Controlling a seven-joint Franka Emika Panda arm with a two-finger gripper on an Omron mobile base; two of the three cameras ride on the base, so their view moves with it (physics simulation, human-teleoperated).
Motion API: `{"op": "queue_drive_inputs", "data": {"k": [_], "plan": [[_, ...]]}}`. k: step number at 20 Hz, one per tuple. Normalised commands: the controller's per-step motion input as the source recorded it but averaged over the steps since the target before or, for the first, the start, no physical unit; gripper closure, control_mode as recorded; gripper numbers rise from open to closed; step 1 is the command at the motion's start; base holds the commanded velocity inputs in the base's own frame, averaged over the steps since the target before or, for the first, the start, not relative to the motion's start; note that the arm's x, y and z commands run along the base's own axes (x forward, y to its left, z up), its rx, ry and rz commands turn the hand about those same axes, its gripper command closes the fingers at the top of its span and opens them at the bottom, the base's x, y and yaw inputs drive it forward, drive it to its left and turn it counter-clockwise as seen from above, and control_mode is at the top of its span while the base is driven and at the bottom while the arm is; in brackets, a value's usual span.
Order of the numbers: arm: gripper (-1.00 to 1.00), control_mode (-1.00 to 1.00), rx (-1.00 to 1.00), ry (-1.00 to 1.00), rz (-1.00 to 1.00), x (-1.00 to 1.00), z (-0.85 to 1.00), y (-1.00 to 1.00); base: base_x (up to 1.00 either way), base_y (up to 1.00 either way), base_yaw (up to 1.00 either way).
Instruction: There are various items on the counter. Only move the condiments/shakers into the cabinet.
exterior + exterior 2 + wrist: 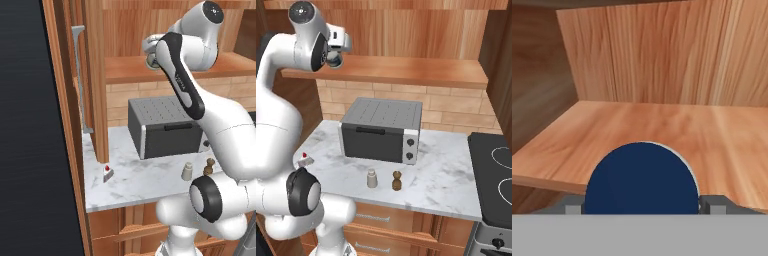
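Inspecting from the left: a small red-topped wedge (107, 173) lies near the counter's (135, 186) left end. The grey shaker (372, 178) and brown pepper mill (397, 181) stand side by side in front of the toaster oven (381, 130). Above, the gripper (641, 206) is raised at the cabinet shelf (662, 135), its jaws set wide around the blue-lidded jar (642, 177), one finger (714, 204) at each side.

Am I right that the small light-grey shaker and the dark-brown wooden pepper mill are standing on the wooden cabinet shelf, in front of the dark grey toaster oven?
Not quite: the small light-grey shaker and dark-brown wooden pepper mill stand on the white-grey marbled counter, not the cabinet shelf. The right base view shows them in front of the dark grey toaster oven.
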Motion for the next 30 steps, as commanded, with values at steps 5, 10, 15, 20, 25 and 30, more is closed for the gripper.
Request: {"op": "queue_drive_inputs", "data": {"k": [5, 10, 15, 20, 25, 30], "plan": [[1.00, -1.00, 0.00, 0.00, 0.00, 0.57, -0.06, 0.00, 0.00, 0.00, 0.00], [1.00, -1.00, 0.00, 0.00, 0.00, 0.43, -0.35, 0.00, 0.00, 0.00, 0.00], [1.00, -1.00, 0.00, 0.00, 0.00, 0.32, -0.51, 0.00, 0.00, 0.00, 0.00], [1.00, -1.00, 0.00, -0.01, 0.00, 0.23, -0.33, 0.00, 0.00, 0.00, 0.00], [1.00, -1.00, 0.00, -0.06, 0.00, 0.20, -0.18, 0.00, 0.00, 0.00, 0.00], [-1.00, -1.00, -0.05, -0.04, 0.00, 0.24, -0.16, 0.00, 0.00, 0.00, 0.00]]}}
